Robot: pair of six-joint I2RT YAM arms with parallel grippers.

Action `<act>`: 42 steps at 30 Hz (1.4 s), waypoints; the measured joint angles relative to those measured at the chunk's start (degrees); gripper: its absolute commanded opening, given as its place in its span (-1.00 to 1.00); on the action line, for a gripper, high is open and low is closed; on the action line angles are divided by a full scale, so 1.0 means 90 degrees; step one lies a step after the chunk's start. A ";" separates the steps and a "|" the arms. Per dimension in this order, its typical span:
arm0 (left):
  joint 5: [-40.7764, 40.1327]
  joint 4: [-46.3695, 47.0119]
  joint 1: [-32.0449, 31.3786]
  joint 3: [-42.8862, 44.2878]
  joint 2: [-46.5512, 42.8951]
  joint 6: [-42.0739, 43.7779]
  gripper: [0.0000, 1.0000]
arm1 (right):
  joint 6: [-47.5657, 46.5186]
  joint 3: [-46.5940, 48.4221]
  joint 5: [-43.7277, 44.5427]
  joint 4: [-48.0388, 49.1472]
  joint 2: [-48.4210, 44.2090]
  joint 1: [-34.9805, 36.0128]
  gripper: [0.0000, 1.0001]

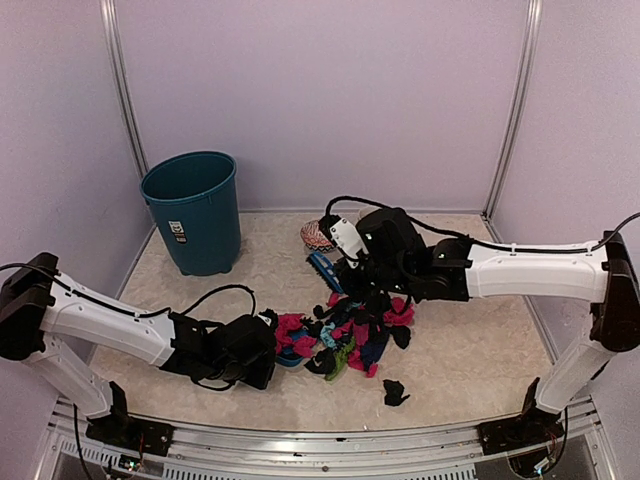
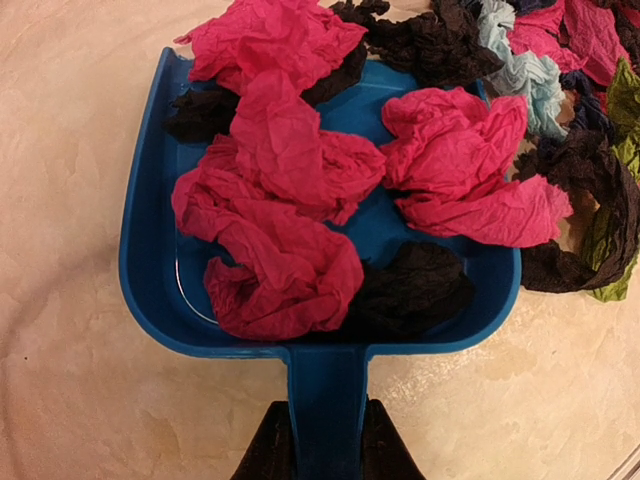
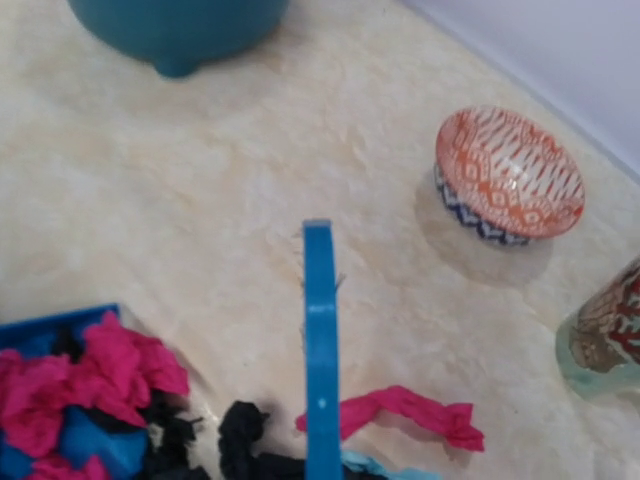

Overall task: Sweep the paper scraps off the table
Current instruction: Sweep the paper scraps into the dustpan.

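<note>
Most paper scraps crowd the table toward its near edge, some in the dustpan. Your left gripper clamps its handle, your right gripper pinches the brush: sweep low, pan lip flat.

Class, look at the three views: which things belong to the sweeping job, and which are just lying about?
Belong to the job: paper scraps, blue dustpan, blue brush, table; probably the teal bin, as a place to empty them.
Just lying about: orange patterned bowl; patterned cup, partly cut off at the edge of the right wrist view.
</note>
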 measured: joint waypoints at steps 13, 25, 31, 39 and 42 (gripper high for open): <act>-0.0046 0.0053 0.0000 -0.0005 0.0007 0.0121 -1.00 | -0.0119 0.0391 -0.0488 -0.0019 0.1484 -0.0129 -1.00; -0.0124 0.0274 -0.0002 0.0100 0.0376 0.0260 -1.00 | 0.0311 0.0318 -0.1564 0.0061 0.1229 -0.0034 -1.00; -0.0148 0.0396 0.0000 0.0102 0.0410 0.0282 -1.00 | 0.0474 0.0274 -0.1751 0.0085 0.0950 0.0022 -1.00; -0.0204 0.0595 0.0000 0.0121 0.0406 0.0350 -1.00 | 0.0583 0.0253 -0.1163 -0.0007 0.0639 0.0022 -1.00; -0.0236 0.0665 0.0000 0.0117 0.0372 0.0403 -1.00 | 0.0646 0.0202 -0.0838 -0.0051 0.0508 0.0022 -1.00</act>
